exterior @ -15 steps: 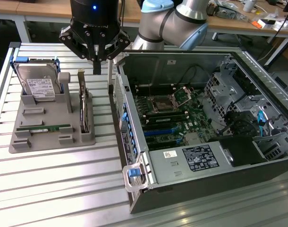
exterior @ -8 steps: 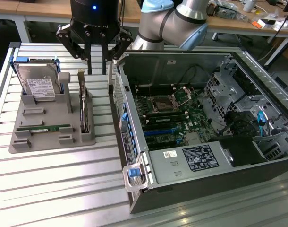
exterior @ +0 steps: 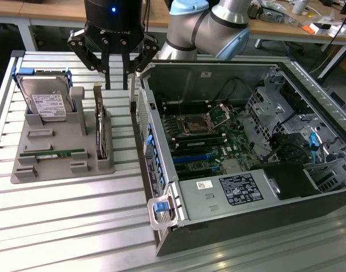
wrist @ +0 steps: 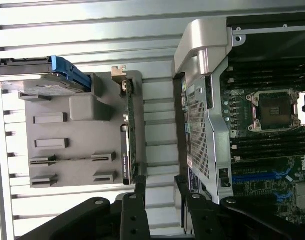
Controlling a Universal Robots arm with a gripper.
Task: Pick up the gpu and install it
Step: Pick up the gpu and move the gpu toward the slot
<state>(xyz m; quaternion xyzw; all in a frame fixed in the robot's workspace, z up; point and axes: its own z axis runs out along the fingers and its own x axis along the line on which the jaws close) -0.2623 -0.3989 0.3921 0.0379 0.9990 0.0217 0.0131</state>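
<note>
Spread to about half its full width, the gripper [exterior: 116,85] is hanging empty in the upper left of the exterior view, over the strip between the grey holder [exterior: 54,167] and the open computer case [exterior: 161,170]. Nothing is being pinched between its fingers [exterior: 126,68].

The gpu [exterior: 101,127] is standing on edge in a slot along the holder's case-side border, left of centre in that frame. Its silver bracket [exterior: 97,93] is pointing toward the frame's top. It is not yet lifted. The hard drive [exterior: 45,102] and the memory stick [exterior: 51,153] are sitting further toward the frame's left, well apart from the gripper.

The step in hand is judged to be the lining-up for the grasp. In the wrist view the gpu is lying just outside one finger rather than between the two. The gripper is therefore best shifted toward the exterior view's left until the gpu is being straddled evenly.

The pads are best brought onto its two flat faces near mid-length, clear of the bracket and of the holder's raised posts. A straight, slow descent is advised, since the case wall is standing just beside the far finger. Moderate squeeze is judged enough, and a vertical pull would spare the gpu's lower edge from being scraped in the slot.
</note>
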